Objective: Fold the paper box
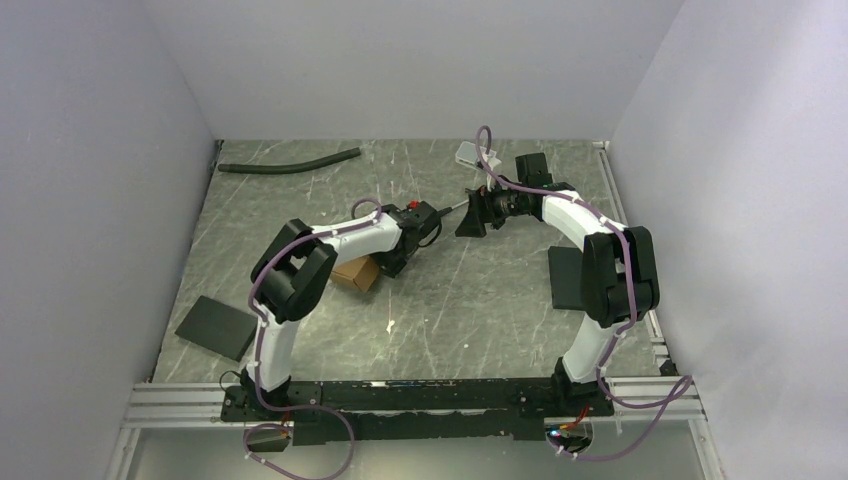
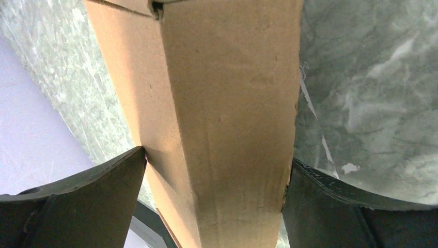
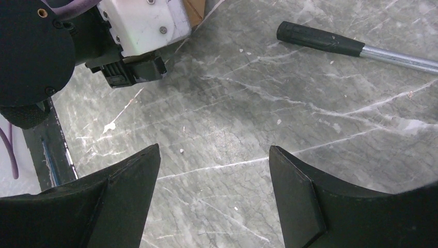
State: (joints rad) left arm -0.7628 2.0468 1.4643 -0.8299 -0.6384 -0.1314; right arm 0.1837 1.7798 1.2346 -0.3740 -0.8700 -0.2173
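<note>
Small oblong brown cardboard carton (image 2: pixel 227 103): lies between the fingers of the left pincer (image 2: pixel 217 160) in its wrist view, grip or mere flanking unclear. Overhead, it is half hidden beneath that arm on the grey marbled tabletop (image 1: pixel 480 300).
Right pincer (image 3: pixel 214 150): fingers apart above the tabletop, black-handled metal rod (image 3: pixel 320 39) beyond.

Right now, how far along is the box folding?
Done: the paper box is an oblong carton, not a flat sheet. In hand: it stands within the left gripper, grip unclear; the right gripper is open and empty. Left: likely release; end flaps can't be checked.
</note>
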